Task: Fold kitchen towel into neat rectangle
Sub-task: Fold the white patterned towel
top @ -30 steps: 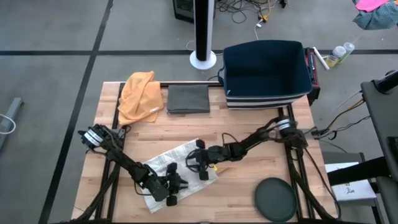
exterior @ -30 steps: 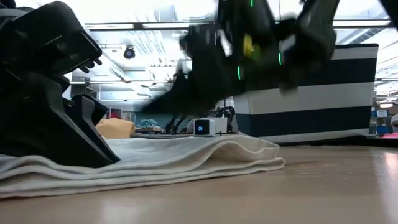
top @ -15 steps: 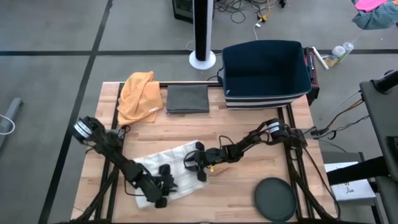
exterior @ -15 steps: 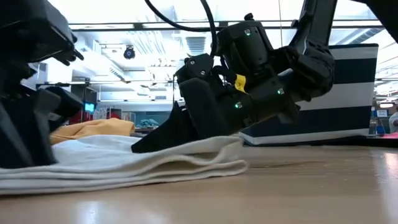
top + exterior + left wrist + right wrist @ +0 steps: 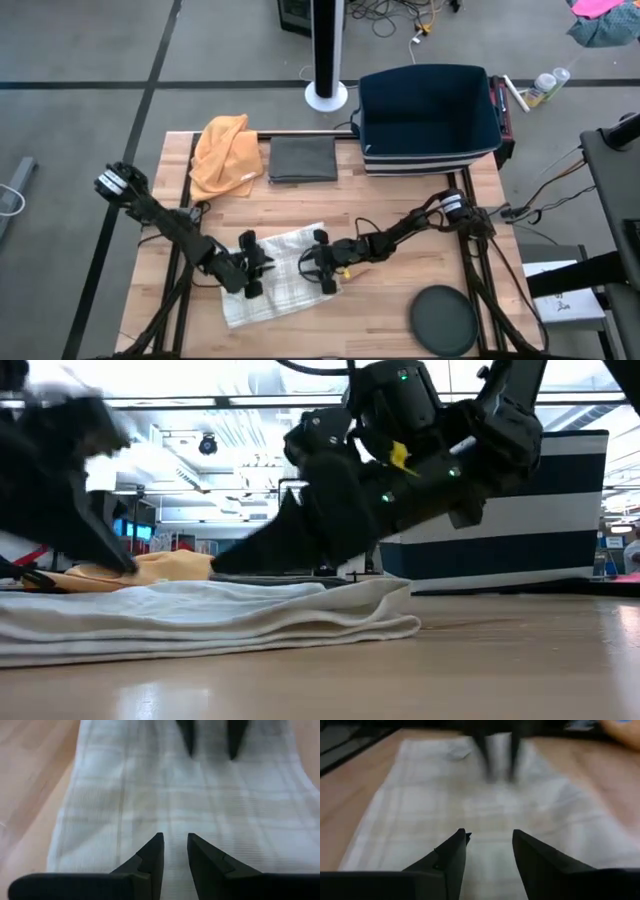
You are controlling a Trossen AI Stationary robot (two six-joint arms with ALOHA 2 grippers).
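While both arms reach in toward the table's middle, the towel (image 5: 281, 273) lies folded in a rough strip at lower centre of the high view, flat on the table (image 5: 400, 200), running diagonally from lower left to upper right. Seen from the low view it's stacked in a few layers, its fold edge pointing right.

The left gripper (image 5: 250, 265) sits over the towel's left part, its fingers a narrow gap apart with nothing between them (the left wrist view shows only plaid cloth under the tips). The right gripper (image 5: 322, 270) is over the towel's right edge, facing the left one, fingers spread a bit wider and also holding nothing; in the low view it hangs just above the cloth.

Along the top of the table in the high view: an orange cloth (image 5: 224, 152) at upper left, a grey cloth (image 5: 302, 159) folded just beside it, and a dark bin (image 5: 428, 118) at upper right. A dark disc (image 5: 443, 321) sits at lower right.
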